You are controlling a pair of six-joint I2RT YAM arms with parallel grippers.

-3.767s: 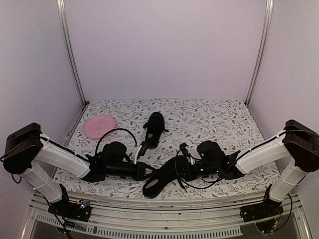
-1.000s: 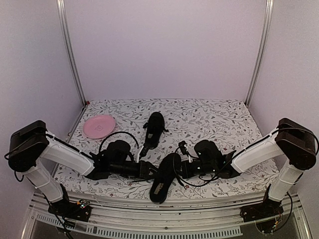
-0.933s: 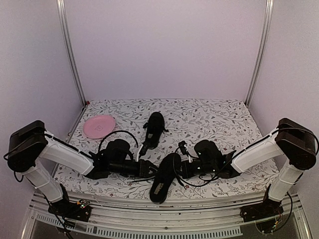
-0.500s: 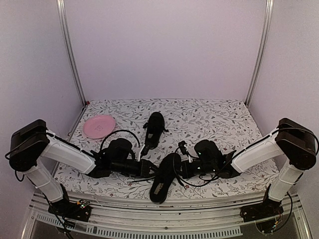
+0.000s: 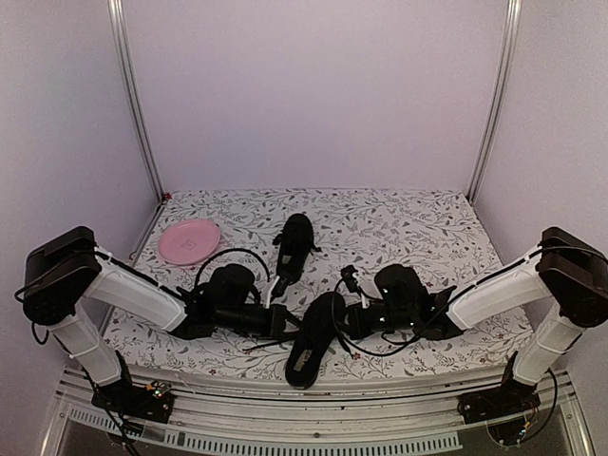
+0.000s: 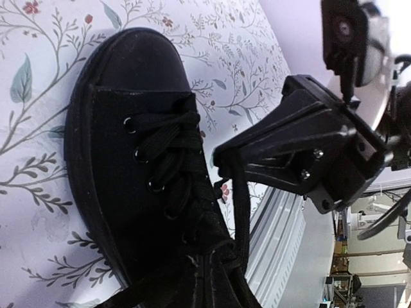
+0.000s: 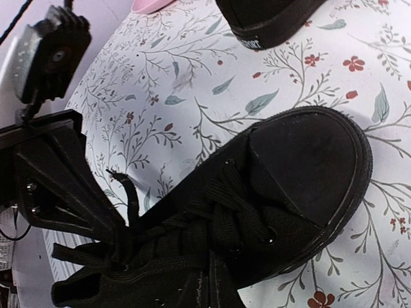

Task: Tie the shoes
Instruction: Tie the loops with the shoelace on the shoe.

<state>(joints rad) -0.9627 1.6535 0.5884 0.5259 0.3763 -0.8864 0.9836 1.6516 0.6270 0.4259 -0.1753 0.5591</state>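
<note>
While left pincer (image 5: 288, 323) and right pincer (image 6: 223, 156) flank the shoe (image 5: 306, 350), each seemingly clenches a lace (image 6: 243, 205).

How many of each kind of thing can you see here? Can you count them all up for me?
Black shoes: 2 (near shoe, far shoe)
Pink plate: 1
Robot arms: 2 (left arm, right arm)
Total: 5
</note>
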